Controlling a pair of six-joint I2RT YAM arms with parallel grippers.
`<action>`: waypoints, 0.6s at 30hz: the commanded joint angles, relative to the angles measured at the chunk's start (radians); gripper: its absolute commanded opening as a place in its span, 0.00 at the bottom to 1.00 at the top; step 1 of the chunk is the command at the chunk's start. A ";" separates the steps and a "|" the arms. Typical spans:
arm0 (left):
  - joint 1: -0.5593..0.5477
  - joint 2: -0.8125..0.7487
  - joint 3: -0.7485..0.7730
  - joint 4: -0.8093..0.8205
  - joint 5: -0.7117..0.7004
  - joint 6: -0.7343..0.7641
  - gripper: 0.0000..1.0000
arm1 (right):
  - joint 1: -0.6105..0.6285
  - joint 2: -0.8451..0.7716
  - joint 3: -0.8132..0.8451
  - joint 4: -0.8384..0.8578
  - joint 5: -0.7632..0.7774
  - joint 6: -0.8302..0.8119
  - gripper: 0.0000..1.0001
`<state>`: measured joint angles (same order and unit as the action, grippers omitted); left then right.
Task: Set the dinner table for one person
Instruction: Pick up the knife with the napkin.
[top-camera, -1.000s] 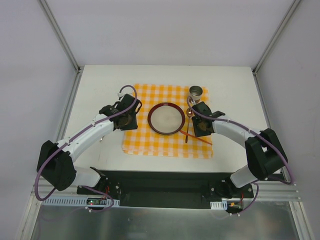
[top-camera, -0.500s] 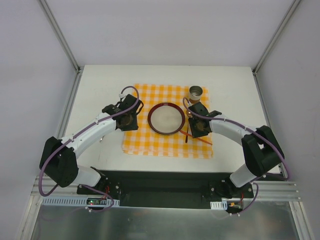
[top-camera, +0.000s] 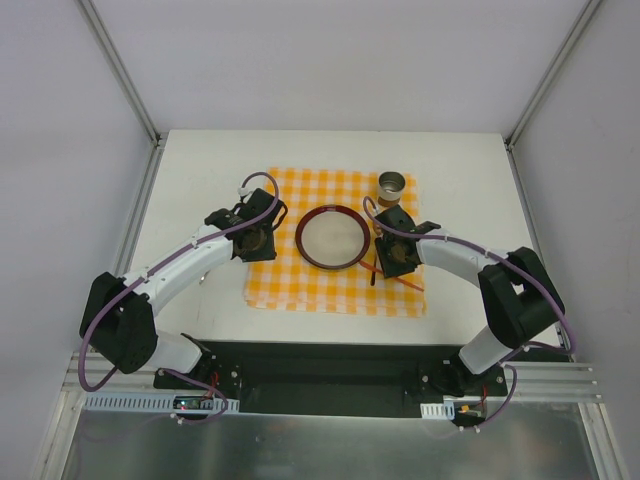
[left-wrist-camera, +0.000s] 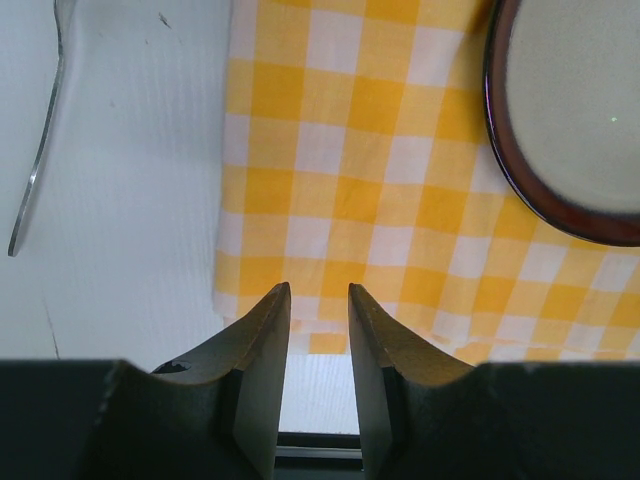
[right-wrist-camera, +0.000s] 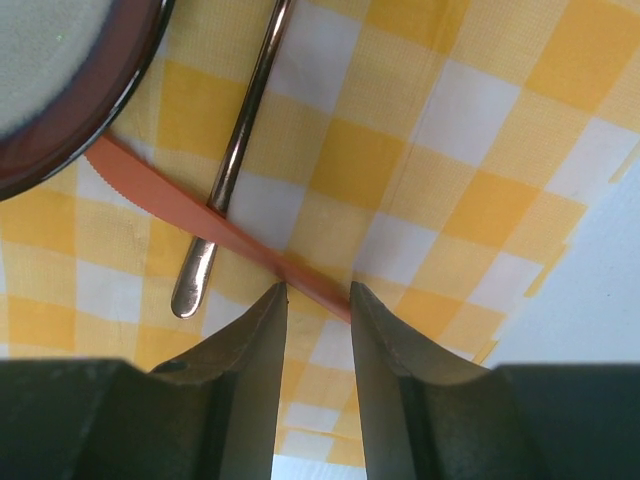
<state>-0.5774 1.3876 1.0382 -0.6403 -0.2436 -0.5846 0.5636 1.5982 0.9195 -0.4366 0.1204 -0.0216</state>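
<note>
The white dinner table (top-camera: 200, 170) bears an orange-and-white checkered mat (top-camera: 340, 190). A dark-rimmed plate (top-camera: 332, 237) sits at the mat's middle and a metal cup (top-camera: 391, 184) at its far right. An orange knife (right-wrist-camera: 190, 210) lies aslant on the mat, crossed by a metal spoon handle (right-wrist-camera: 235, 160). My right gripper (right-wrist-camera: 318, 290) is open low over the mat, its fingertips either side of the knife's end. My left gripper (left-wrist-camera: 319, 290) is open and empty over the mat's left near edge. A thin metal utensil (left-wrist-camera: 40, 150) lies on the bare table left of the mat.
The plate's rim (left-wrist-camera: 540, 190) is to the right of my left gripper and close to the upper left of my right gripper (top-camera: 393, 255). The mat's right edge (right-wrist-camera: 560, 260) and bare table lie just right of the right fingers. Metal frame rails border the table.
My right gripper has shifted a little left and nearer, down over the knife. My left gripper has hardly moved. Plate, cup and mat have not moved.
</note>
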 joint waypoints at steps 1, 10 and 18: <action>-0.012 0.004 0.020 -0.015 -0.013 -0.008 0.30 | 0.002 0.005 -0.013 0.007 -0.037 -0.023 0.35; -0.012 0.008 0.023 -0.016 -0.006 -0.008 0.30 | -0.004 0.022 -0.033 0.022 -0.053 -0.020 0.11; -0.012 -0.002 0.019 -0.016 -0.006 -0.008 0.30 | -0.007 0.006 -0.019 -0.008 -0.031 -0.012 0.00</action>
<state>-0.5774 1.3914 1.0382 -0.6403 -0.2432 -0.5846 0.5598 1.5986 0.9031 -0.4076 0.0898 -0.0441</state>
